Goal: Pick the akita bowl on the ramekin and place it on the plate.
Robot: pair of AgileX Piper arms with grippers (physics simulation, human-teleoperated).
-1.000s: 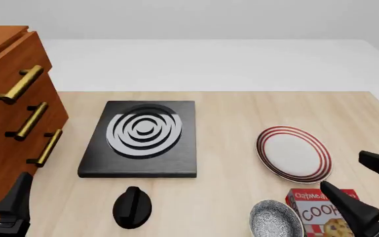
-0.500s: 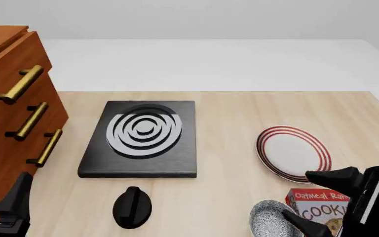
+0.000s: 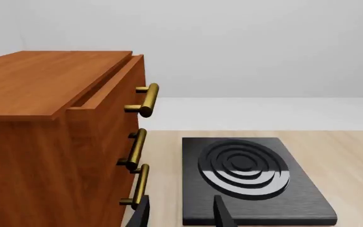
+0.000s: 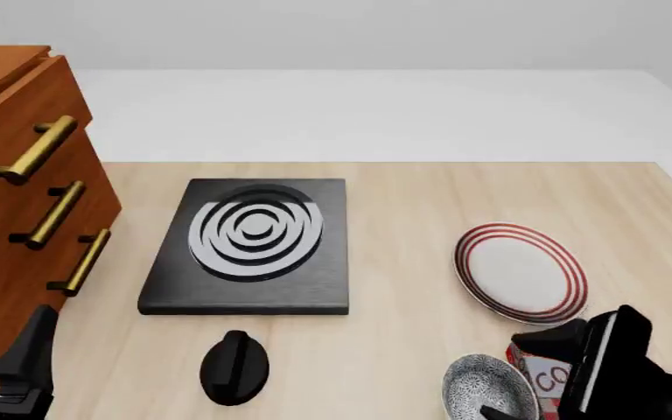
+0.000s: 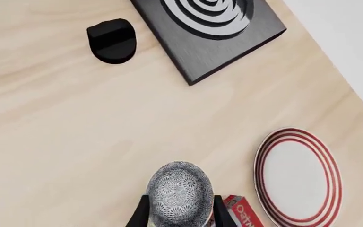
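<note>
The akita bowl [image 4: 488, 390] [image 5: 180, 193], dark outside and speckled inside, sits near the table's front edge at the right. The ramekin is hidden from view. My right gripper [image 4: 507, 374] [image 5: 180, 218] is open, with one finger on each side of the bowl and not closed on it. Just beyond the bowl lies the plate [image 4: 521, 273] [image 5: 298, 177], white with red rings. My left gripper [image 4: 3, 350] [image 3: 181, 217] hangs open at the front left beside the cabinet, holding nothing.
A black stove slab [image 4: 248, 245] with white rings lies mid-table, with a black knob [image 4: 234, 367] in front of it. A wooden drawer cabinet [image 4: 21, 201] with brass handles fills the left side. A red cookie box [image 4: 544, 374] lies right beside the bowl, under my right gripper.
My right gripper has swung left and turned over the cookie box, so its fingers now straddle the bowl. The left arm has not moved.
</note>
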